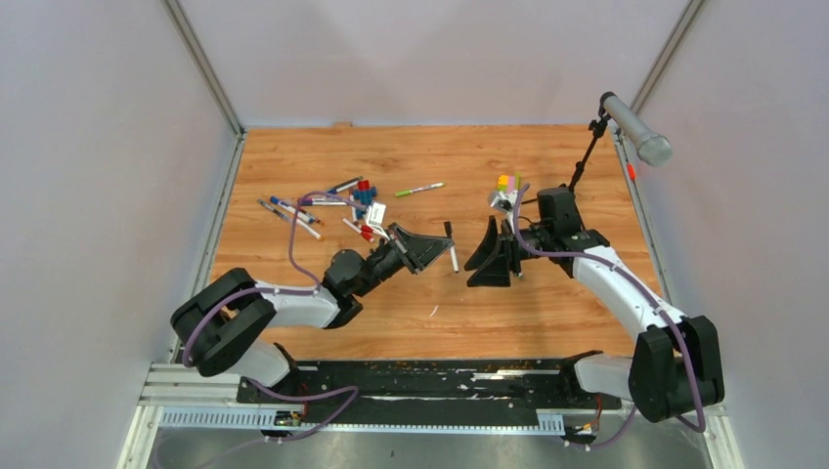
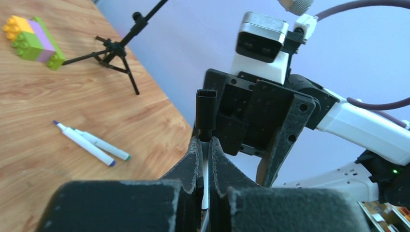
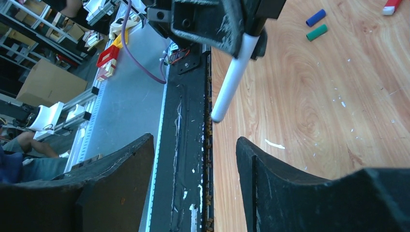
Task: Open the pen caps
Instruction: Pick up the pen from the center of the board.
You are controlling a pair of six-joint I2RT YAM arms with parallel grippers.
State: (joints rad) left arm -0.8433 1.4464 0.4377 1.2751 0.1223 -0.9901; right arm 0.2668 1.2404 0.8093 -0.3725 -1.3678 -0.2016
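The left gripper (image 1: pixel 441 253) is pinched tight on a white-barrelled pen (image 1: pixel 454 260) near the middle of the table (image 1: pixel 547 313). Its black cap (image 2: pixel 206 108) is still on, pointing to 12 o'clock. The right gripper (image 1: pixel 486 256), at the pen's 3 o'clock, stands spread, touching nothing. At 10 o'clock lie other pens (image 1: pixel 313 207) and loose caps (image 1: pixel 364 191).

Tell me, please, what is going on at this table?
The left arm's fingers are shut on a white pen, held above the table with its black cap on. The right arm's fingers stand open facing it, touching nothing. More pens and loose caps lie at the far left.
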